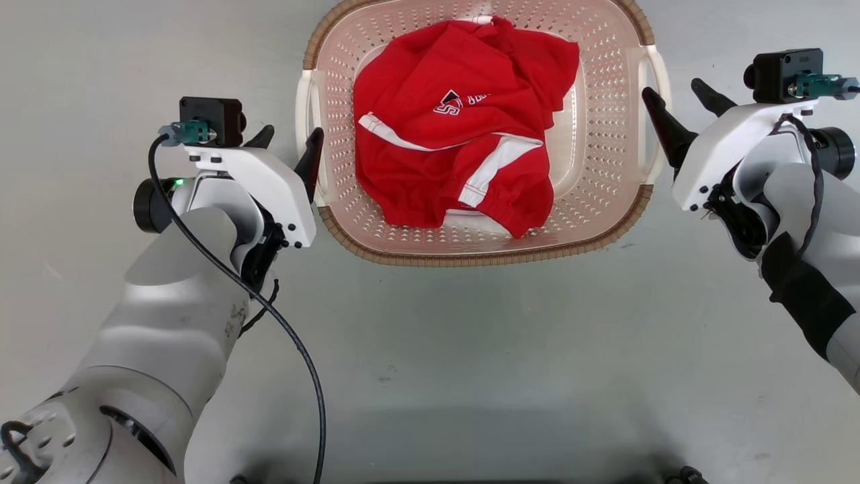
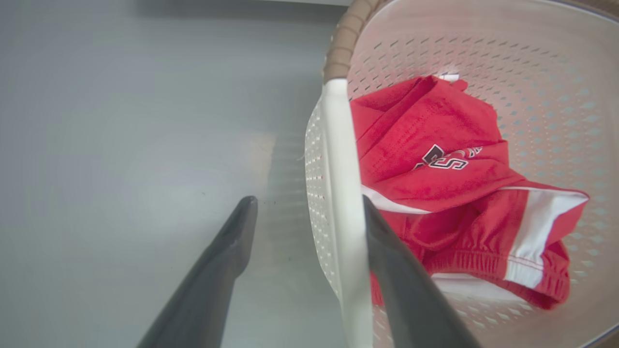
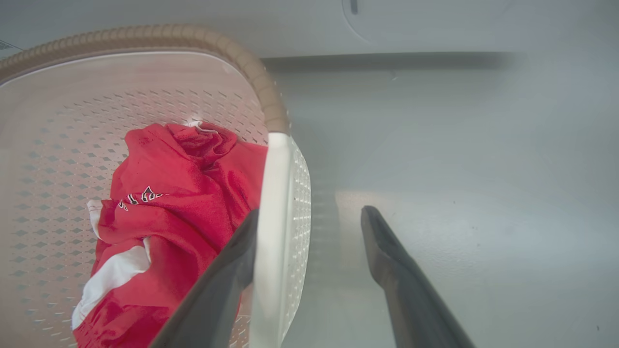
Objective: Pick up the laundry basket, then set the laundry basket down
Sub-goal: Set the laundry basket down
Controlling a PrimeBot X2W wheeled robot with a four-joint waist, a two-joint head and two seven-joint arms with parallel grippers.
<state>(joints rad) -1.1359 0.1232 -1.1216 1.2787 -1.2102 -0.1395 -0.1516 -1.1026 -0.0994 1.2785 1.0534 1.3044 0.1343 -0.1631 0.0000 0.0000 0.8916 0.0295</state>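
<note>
The laundry basket, pale pink with a brown rim, stands on the grey floor at the top middle of the head view. A red garment with white stripes lies inside it. My left gripper is open at the basket's left white handle. In the left wrist view that handle runs between my fingers, one outside the basket, one inside. My right gripper is open at the right handle. In the right wrist view the handle also lies between the fingers.
Bare grey floor surrounds the basket on the left, right and near side. A pale appliance front rises beyond the basket in the right wrist view. A black cable hangs off my left forearm.
</note>
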